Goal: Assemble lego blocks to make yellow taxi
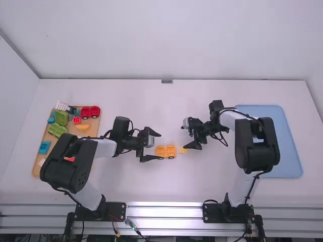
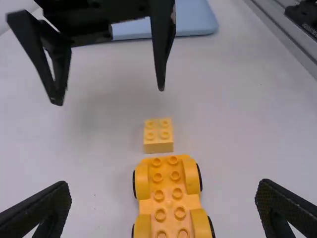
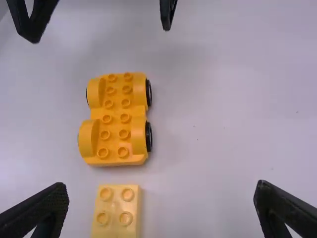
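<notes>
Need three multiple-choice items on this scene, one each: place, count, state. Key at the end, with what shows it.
1. In the high view, where is the small yellow plastic block?
A) On top of the yellow plastic car base with black wheels
B) Just right of the base
C) On the blue tray

2. How many studs top the small block?
A) Two
B) Six
C) Four

3. How are the left end effector and right end effector?
A) Both open
B) Both shut
C) Left shut, right open

Key:
1 B: it sits beside the base, on the table.
2 C: both wrist views show two rows of two.
3 A: each wrist view shows its own fingers wide apart.
</notes>
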{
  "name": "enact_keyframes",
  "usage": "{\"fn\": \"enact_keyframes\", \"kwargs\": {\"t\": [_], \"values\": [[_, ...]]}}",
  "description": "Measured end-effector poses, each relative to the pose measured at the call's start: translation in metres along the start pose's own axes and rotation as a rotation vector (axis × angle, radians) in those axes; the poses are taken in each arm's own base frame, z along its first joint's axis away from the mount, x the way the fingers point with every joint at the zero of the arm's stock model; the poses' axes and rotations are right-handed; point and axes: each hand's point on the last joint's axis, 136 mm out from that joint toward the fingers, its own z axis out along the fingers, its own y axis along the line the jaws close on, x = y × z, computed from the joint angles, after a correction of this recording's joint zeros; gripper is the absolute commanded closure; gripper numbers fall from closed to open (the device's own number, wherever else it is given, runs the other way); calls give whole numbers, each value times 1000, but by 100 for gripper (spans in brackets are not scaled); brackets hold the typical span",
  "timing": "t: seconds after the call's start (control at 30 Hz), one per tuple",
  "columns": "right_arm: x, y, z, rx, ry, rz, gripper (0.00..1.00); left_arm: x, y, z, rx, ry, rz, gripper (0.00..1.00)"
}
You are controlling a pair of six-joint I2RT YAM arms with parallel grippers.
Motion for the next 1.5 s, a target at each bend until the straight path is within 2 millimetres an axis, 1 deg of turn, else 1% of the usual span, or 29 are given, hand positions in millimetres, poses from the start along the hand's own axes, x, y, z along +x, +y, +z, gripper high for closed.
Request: {"fn": "enact_keyframes", "kwargs": {"t": [0.17,0.23,0.33,0.4,0.47,0.5,0.53,0.6,0.7,0.77,0.8,0.83,0.9,1.03,1.17,1.23,1.27,1.3,1.33,1.37,1.5], "values": [[16,5,11,33,1,26,1,16,-1,6,6,8,-21,1],[23,12,16,41,-10,44,0,30,-7,12,28,21,-66,1],[26,17,20,46,-26,44,7,38,-8,14,38,30,-113,1],[28,18,22,60,-33,34,10,38,-5,15,37,29,-127,1],[32,18,25,80,-37,12,22,35,2,16,29,24,-132,1],[33,18,26,92,-38,2,26,33,6,16,25,21,-132,1],[34,18,27,97,-39,5,26,33,6,17,24,20,-132,1],[37,18,29,117,-43,6,31,32,8,17,23,19,-138,1],[39,20,30,123,-45,21,34,32,7,17,24,19,-145,1],[42,24,31,118,-41,41,45,32,7,17,24,19,-147,1],[42,25,32,116,-40,44,47,32,7,17,24,19,-149,1],[43,27,32,112,-37,53,55,31,7,17,25,19,-152,1],[45,28,32,112,-29,61,62,31,7,18,27,19,-153,1],[47,27,32,116,-15,70,65,31,6,18,30,19,-154,1],[49,27,32,120,-7,70,63,32,5,18,33,21,-162,1],[51,30,33,117,-3,76,68,32,4,18,35,23,-167,1],[51,30,33,116,-7,77,73,32,4,19,36,23,-167,1],[50,30,33,115,-8,77,75,32,3,19,38,24,-167,1],[50,31,33,114,-9,78,81,32,2,20,42,26,-167,1],[50,31,33,112,-11,81,83,33,0,22,47,33,-166,1],[50,32,34,107,-14,87,84,35,-5,29,56,67,-145,1]]}}
